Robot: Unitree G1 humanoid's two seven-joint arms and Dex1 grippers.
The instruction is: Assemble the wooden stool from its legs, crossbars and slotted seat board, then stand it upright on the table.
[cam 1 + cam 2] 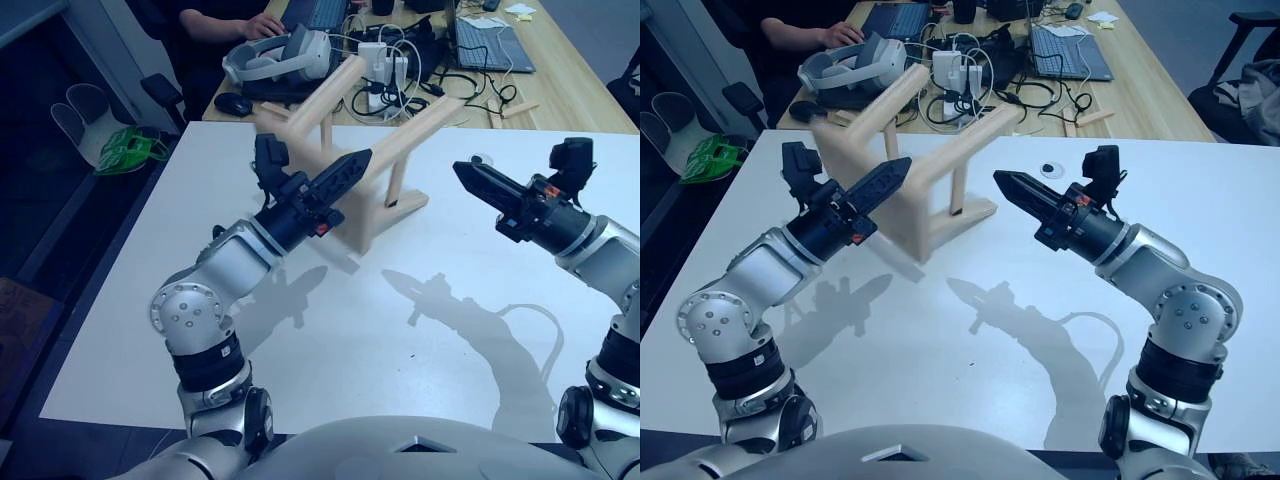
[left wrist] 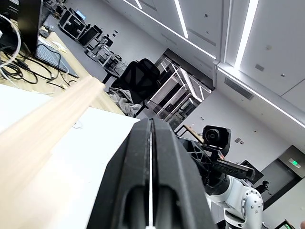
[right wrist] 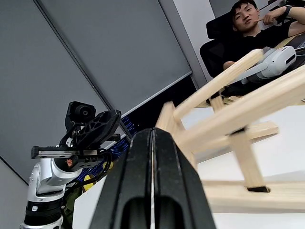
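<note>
In the eye views your stool [image 1: 395, 215] lies tipped on the counter [image 1: 330, 330]; it looks light, stiff and smooth, so take a leg [image 1: 410, 130] near a joint. The left wrist view shows the left gripper [image 2: 151, 143] clenched, empty, just beside the wood. The right wrist view shows the right gripper [image 3: 152, 157] clenched, empty, apart from it.

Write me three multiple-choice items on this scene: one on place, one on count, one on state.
1. Where is the wooden stool? A) on the white table B) on the floor C) on a chair
2. How many robot hands hang over the table? A) one B) two C) three
3. The left hand and right hand are: A) both open B) both shut C) one open, one shut
Answers: 1 A, it rests tipped on the tabletop; 2 B, one at each side; 3 B, each one's fingers press together.
</note>
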